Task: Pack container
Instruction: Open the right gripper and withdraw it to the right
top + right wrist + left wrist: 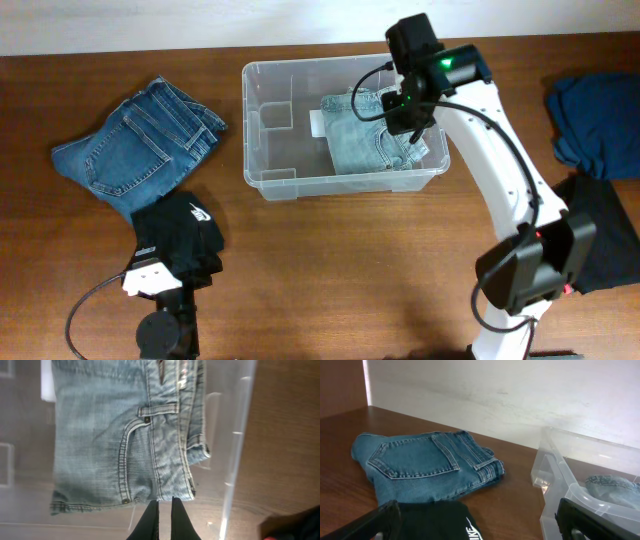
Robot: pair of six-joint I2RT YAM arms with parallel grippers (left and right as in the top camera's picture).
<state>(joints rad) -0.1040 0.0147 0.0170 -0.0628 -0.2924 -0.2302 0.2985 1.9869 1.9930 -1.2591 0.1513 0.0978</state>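
The clear container [340, 183] stands at the back middle of the table, and folded light-blue jeans [358, 135] lie flat on its floor. My right gripper [412, 128] hangs inside it at the jeans' right edge. In the right wrist view that gripper [164, 502] is shut on nothing, its tips just off the hem of the light jeans [110, 445], with the container wall [235, 460] to the right. My left gripper [477, 527] is open above a black Nike garment [435, 520] at the front left [180, 230].
Folded dark-blue jeans [135, 150] lie at the back left, behind the black garment. A dark blue garment [595, 120] and a black one [610, 240] sit at the right edge. In the left wrist view the container's corner [555, 485] is close on the right.
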